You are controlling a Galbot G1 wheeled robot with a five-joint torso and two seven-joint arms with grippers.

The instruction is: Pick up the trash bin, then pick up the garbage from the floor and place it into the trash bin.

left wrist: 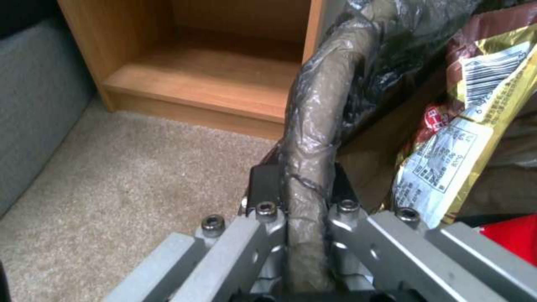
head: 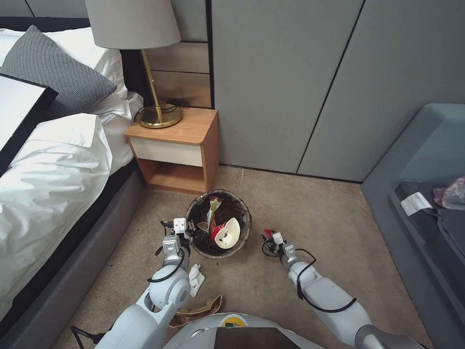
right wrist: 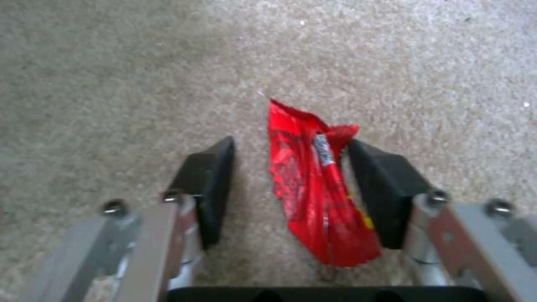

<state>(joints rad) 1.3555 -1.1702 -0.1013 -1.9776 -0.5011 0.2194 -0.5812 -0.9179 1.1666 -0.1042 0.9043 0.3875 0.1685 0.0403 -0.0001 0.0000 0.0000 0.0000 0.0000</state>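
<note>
R gripper (right wrist: 291, 184) low over carpet (right wrist: 112, 84), fingers wide, red wrapper (right wrist: 313, 188) between them. L gripper (left wrist: 305, 188) clamped on bag-wrapped rim of trash bin (head: 219, 224), by nightstand (head: 177, 150).

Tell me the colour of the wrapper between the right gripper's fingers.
Red wrapper, clearest in the right wrist view, between the open right gripper fingers.
</note>
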